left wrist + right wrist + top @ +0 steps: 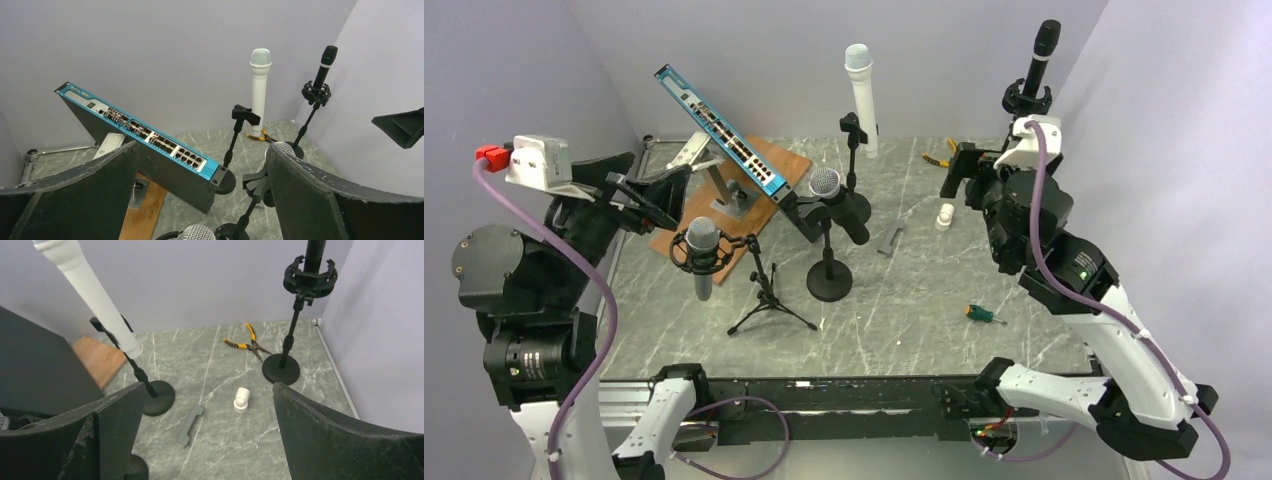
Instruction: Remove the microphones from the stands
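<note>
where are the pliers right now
In the right wrist view the yellow-handled pliers lie at the back right, just left of the black stand base, beyond the white pipe elbow.

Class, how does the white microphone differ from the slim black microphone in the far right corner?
The white microphone has a silver grille; the black microphone is all black. The white one stands on the table; the black one sits in a ring mount on a stand. Both point up.

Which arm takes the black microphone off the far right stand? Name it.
Right: the right gripper, open, sits near the black microphone; the left gripper is across the table.
</note>
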You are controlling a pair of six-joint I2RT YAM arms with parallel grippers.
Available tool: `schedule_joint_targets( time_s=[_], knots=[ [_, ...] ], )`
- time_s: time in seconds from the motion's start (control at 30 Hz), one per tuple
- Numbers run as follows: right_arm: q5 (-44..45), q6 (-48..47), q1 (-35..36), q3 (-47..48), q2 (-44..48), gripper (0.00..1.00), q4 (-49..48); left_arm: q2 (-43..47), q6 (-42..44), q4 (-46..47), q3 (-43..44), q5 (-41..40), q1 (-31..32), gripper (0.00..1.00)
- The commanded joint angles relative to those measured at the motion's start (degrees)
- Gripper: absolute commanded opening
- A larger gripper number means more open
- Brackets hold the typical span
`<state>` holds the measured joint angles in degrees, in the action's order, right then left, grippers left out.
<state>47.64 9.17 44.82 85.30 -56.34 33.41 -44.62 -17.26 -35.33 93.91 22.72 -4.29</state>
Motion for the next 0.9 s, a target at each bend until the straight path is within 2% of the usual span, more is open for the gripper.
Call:
schedule_joint_targets(
  time_s=[0.0,0.2,0.3,0.5,0.67,0.87],
  knots=[
    [-1.5,1.2,0.1,1.7,-2.3,1.00,2.2,-1.1,-0.9,0.1,0.2,4.1,-0.2,0.99],
    [-7.1,-0.3,-0.3,1.0,-5.5,1.00,3.1,-2.7,-4.8,4.4,-4.4,12.1,0.2,0.99],
    [-10.2,-0.1,-1.0,0.8,-7.6,1.00,4.9,-3.2,-5.7,6.2,-7.0,12.7,3.0,0.99],
    [-20.1,1.8,-1.7,0.3,-9.0,1.00,6.6,-6.6,-1.2,4.5,-5.9,2.7,21.0,0.99],
    [-29.0,3.2,-1.8,-0.7,-8.3,1.00,5.5,-9.8,-1.1,5.6,-7.2,-3.4,30.7,0.99],
    [-28.5,5.5,-1.7,-4.7,-7.3,1.00,2.4,-14.8,1.3,5.1,-6.2,-15.8,41.6,0.99]
  ],
)
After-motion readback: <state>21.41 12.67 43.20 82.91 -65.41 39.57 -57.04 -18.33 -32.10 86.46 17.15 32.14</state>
